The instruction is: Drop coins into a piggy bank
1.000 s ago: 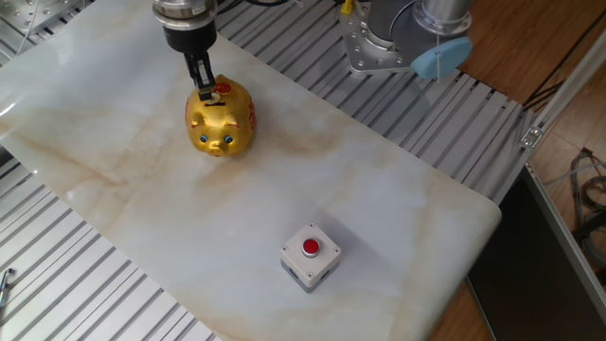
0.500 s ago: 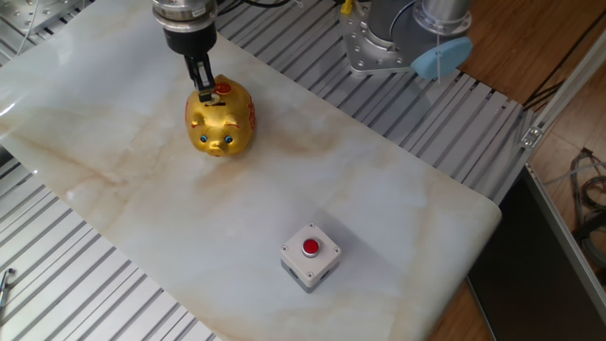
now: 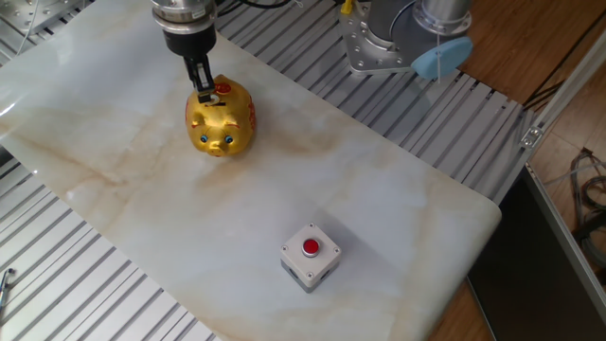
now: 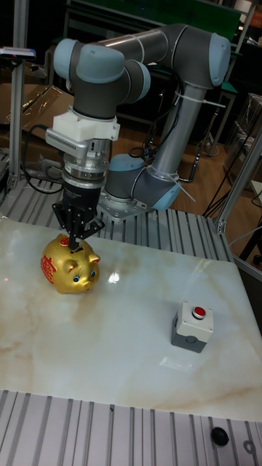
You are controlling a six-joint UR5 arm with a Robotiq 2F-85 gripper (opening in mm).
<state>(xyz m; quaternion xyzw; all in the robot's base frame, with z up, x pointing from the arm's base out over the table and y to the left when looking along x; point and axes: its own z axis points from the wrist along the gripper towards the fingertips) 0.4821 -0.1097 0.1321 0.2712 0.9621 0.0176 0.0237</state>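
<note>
The gold piggy bank (image 3: 222, 117) (image 4: 69, 263) stands on the marble slab at its far left, snout turned toward the slab's middle. My gripper (image 3: 202, 92) (image 4: 75, 242) hangs straight down over its back. The dark fingertips (image 4: 78, 234) are drawn together right at the top slot, touching or almost touching the pig. A silvery coin shows at the fingertips, but none on the slab; the slot itself shows beside the fingers.
A grey square box with a red push-button (image 3: 310, 253) (image 4: 194, 325) sits near the slab's other end. Slatted aluminium rails (image 3: 445, 123) surround the slab. The arm's base (image 3: 379, 43) stands behind. A small dark round thing (image 4: 218, 435) lies on the front rail.
The gripper has stayed still over the piggy bank. The pig and the button box have not moved.
</note>
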